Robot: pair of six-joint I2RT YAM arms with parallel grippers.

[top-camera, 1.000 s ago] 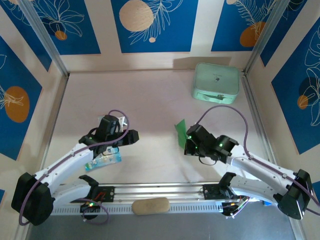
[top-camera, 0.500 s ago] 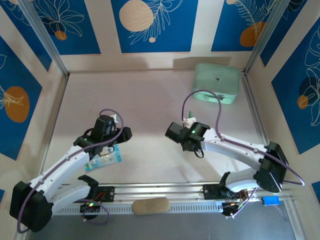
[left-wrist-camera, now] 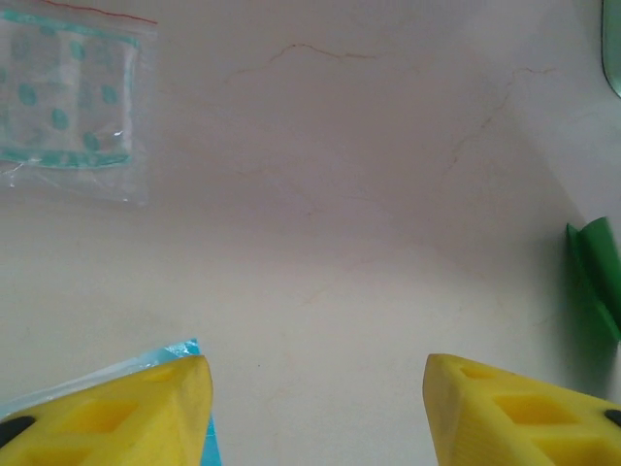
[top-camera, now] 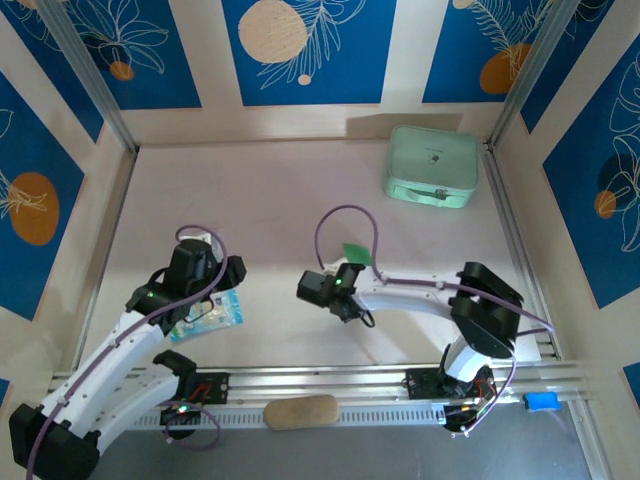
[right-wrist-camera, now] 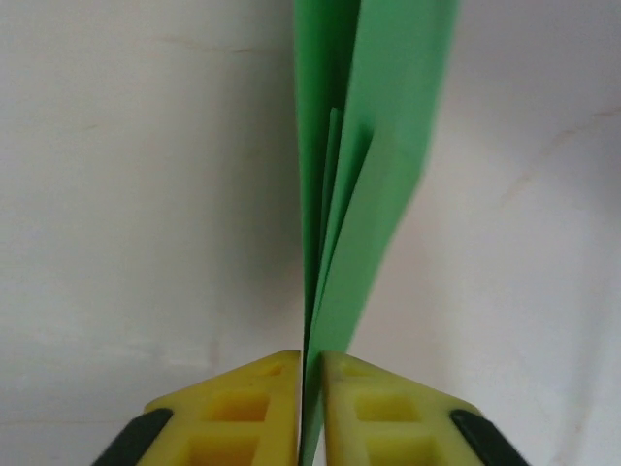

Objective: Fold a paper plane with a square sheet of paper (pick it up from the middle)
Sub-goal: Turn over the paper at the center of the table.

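R gripper (right-wrist-camera: 309,374) pinches folded paper plane (right-wrist-camera: 388,146) by near end, jaws near-shut | L gripper (left-wrist-camera: 315,398) wide, empty | risk: thin grip slackens, plane slips, folds spring open

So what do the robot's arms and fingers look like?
The left arm and right arm are white with black joints, each trailing a purple cable. The left end effector and right end effector have chunky yellow fingers with square hollows.

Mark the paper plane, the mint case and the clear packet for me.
paper plane (right-wrist-camera: 374,194): right wrist view, on its folded wing.
mint case (top-camera: 432,165): top external view, middle of its lid.
clear packet (left-wrist-camera: 68,97): left wrist view, on its printed middle.
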